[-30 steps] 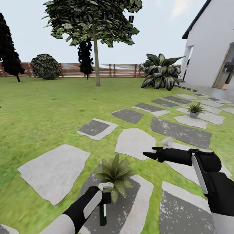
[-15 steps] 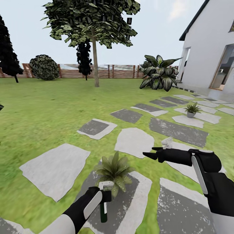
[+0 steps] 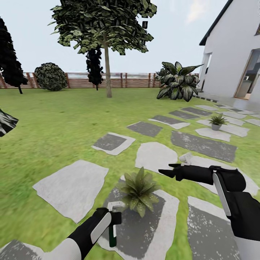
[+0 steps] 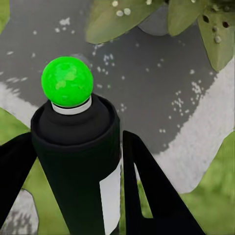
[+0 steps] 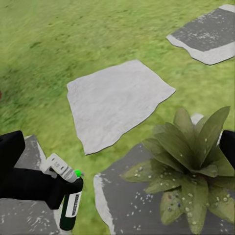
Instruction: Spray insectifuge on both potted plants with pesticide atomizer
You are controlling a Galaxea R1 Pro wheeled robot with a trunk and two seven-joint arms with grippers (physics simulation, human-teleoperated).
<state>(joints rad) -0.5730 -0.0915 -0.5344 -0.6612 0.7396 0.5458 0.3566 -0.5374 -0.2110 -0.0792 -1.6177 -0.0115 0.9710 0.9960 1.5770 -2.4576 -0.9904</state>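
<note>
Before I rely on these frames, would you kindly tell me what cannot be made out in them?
- Near potted plant: its pot is hidden under its leaves in the head view.
- Spray bottle: the left gripper covers its upper body; no spray mist can be made out.
- Far potted plant: too small in the head view to tell whether its leaves are speckled.
- Right gripper: seen side-on, so its opening is unclear.

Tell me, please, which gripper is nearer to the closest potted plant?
Left. The left gripper, holding the pesticide atomizer, sits just before the potted plant; the right gripper hangs beyond it, rightward.
</note>
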